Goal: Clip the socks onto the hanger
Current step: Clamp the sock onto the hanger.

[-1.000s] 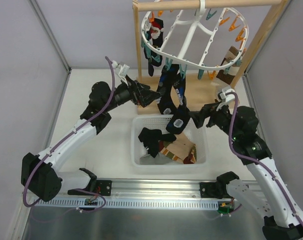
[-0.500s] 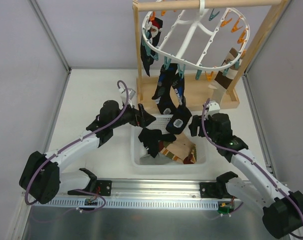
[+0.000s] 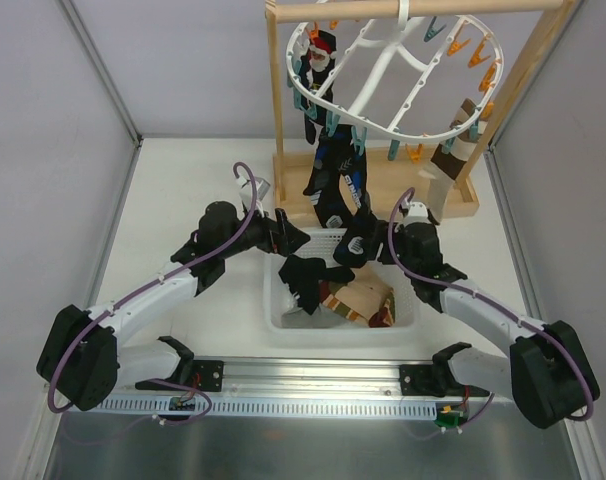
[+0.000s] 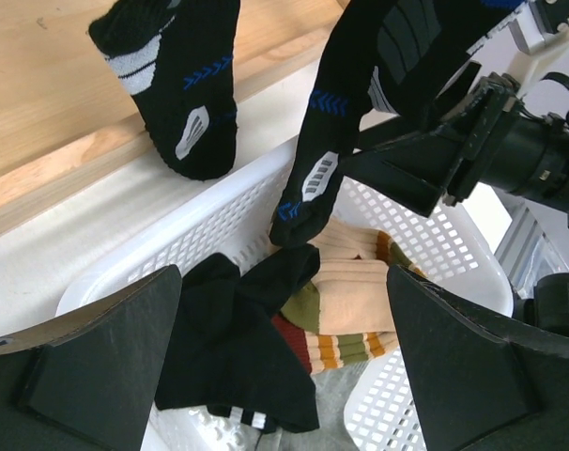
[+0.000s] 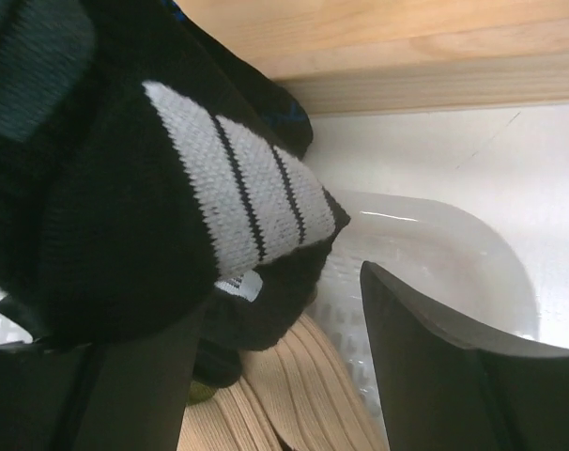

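The white oval hanger (image 3: 375,122) hangs from the wooden stand with orange and teal clothespins. Two black socks with blue marks (image 3: 331,175) are clipped to its front and hang down to the basket; they also show in the left wrist view (image 4: 360,113). My left gripper (image 3: 295,235) is open over the basket's far left corner, above a loose black sock (image 4: 238,348) and a striped sock (image 4: 360,310). My right gripper (image 3: 368,240) is open at the basket's far right; a hanging black sock end with white stripes (image 5: 228,197) rests against its left finger.
The white mesh basket (image 3: 273,300) sits between the arms and holds several socks, among them a tan ribbed one (image 5: 294,404). The wooden stand's base (image 3: 453,200) lies just behind it. A brown-and-cream sock (image 3: 451,152) and a dark red-patterned sock (image 3: 318,50) hang on the hanger.
My right arm has dropped and moved left to the hanging sock's end. My left arm came down from the stand to the basket rim, then held still. The hanger has turned a little.
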Controlling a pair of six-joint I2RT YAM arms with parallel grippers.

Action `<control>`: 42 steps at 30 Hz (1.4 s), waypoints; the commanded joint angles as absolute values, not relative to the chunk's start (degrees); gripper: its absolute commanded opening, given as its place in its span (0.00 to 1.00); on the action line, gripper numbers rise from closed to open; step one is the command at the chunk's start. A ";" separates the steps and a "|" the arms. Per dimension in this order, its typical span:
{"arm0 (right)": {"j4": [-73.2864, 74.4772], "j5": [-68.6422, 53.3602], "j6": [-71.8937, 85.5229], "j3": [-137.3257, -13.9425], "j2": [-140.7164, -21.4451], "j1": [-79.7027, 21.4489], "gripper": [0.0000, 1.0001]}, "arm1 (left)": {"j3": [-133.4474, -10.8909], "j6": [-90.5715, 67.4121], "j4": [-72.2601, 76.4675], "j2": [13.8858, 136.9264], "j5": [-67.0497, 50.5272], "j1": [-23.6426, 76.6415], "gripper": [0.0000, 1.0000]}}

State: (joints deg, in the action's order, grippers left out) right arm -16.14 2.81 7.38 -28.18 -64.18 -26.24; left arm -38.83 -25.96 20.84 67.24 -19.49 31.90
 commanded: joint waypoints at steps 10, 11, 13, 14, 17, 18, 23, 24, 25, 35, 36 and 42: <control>-20.13 6.24 11.95 -30.06 -71.11 -28.39 0.39 | -40.69 -22.85 19.78 66.27 -20.74 32.25 0.93; -20.13 5.98 12.13 -30.15 -70.84 -28.48 0.33 | -40.69 -22.68 19.51 66.36 -20.66 32.26 0.93; -19.78 5.45 12.22 -30.50 -69.44 -28.83 0.20 | -40.69 -22.59 19.42 66.44 -20.48 32.26 0.93; -19.34 5.10 12.13 -30.76 -68.91 -28.92 0.17 | -40.69 -22.59 19.42 66.53 -20.57 32.26 0.93; -17.67 4.40 12.57 -31.82 -66.72 -29.53 0.04 | -40.69 -22.67 19.42 66.80 -20.48 32.17 0.93; -17.06 4.13 12.57 -32.08 -65.14 -29.71 0.01 | -40.69 -22.68 19.42 66.80 -20.39 32.25 0.93; -14.24 3.78 11.87 -34.10 -60.04 -30.23 0.01 | -40.34 -22.59 18.63 66.53 -19.34 32.25 0.93; -12.59 3.78 11.43 -35.15 -59.51 -30.23 0.01 | -40.34 -22.59 18.20 66.45 -18.90 32.17 0.92; -11.79 3.78 11.08 -37.16 -58.81 -30.23 0.01 | -40.25 -22.50 18.28 66.36 -18.72 32.25 0.93; -12.12 8.26 2.38 -48.07 -68.27 -30.06 0.01 | -40.16 -22.06 16.97 65.66 -18.98 32.26 0.93; -12.30 8.87 1.33 -48.60 -69.33 -30.06 0.01 | -40.34 -21.97 16.61 65.48 -18.98 32.26 0.93; -10.72 10.19 0.70 -50.37 -74.36 -30.15 0.23 | -39.90 -20.74 14.94 63.28 -16.53 32.08 0.95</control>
